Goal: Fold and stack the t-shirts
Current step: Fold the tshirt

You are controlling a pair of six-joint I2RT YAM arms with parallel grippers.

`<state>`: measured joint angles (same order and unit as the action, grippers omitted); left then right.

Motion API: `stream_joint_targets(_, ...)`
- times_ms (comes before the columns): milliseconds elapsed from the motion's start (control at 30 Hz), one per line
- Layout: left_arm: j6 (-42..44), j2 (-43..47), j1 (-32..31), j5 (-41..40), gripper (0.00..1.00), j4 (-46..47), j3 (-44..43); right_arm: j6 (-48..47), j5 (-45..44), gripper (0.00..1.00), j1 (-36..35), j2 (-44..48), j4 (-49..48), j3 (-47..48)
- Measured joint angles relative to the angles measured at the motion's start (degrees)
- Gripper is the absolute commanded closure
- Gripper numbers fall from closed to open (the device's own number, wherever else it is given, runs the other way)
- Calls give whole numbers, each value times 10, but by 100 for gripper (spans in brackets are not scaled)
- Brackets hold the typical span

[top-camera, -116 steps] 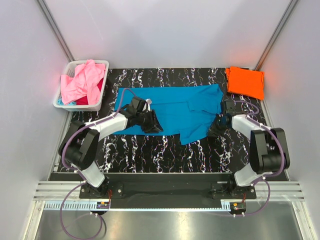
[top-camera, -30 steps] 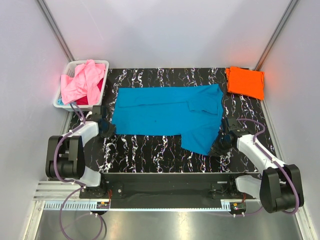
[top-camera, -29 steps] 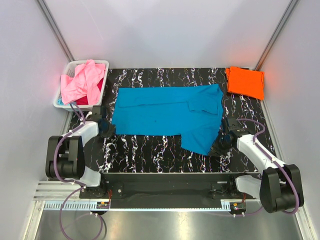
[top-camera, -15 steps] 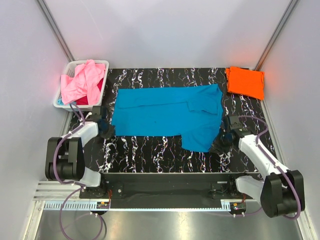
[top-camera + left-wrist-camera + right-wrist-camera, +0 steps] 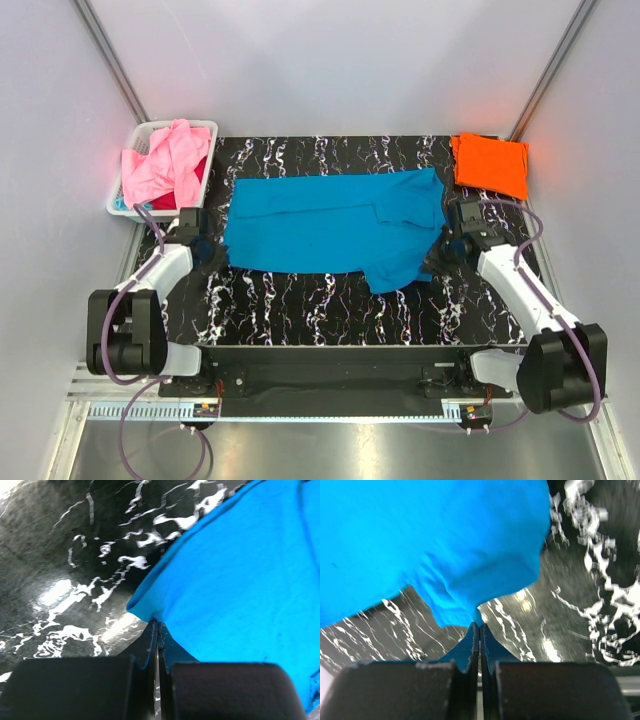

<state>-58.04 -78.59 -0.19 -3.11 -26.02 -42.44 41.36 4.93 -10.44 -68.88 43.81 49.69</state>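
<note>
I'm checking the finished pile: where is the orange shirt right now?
In the overhead view the orange shirt lies folded at the far right corner of the table, just right of the spread blue shirt.

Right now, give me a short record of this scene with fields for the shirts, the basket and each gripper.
Spread out: bright teal-blue soft cloth t-shirt, flat on the black marbled table
Left gripper: shut on the teal-blue t-shirt's near left corner
Right gripper: shut on its near right edge
Folded: orange cloth t-shirt, far right corner
Basket: small white plastic lattice basket, far left, holding a crumpled pink cloth t-shirt over a red cloth t-shirt
</note>
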Motion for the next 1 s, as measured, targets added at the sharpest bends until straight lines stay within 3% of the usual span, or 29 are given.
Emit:
stream_joint_targets(333,0,-51,-10,-1,100,-10,-129,-43,-49,100,4,-143,-9,174)
stream_joint_targets(1000,20,-327,-17,-3,100,-40,-421,-97,-53,100,74,-436,-57,427)
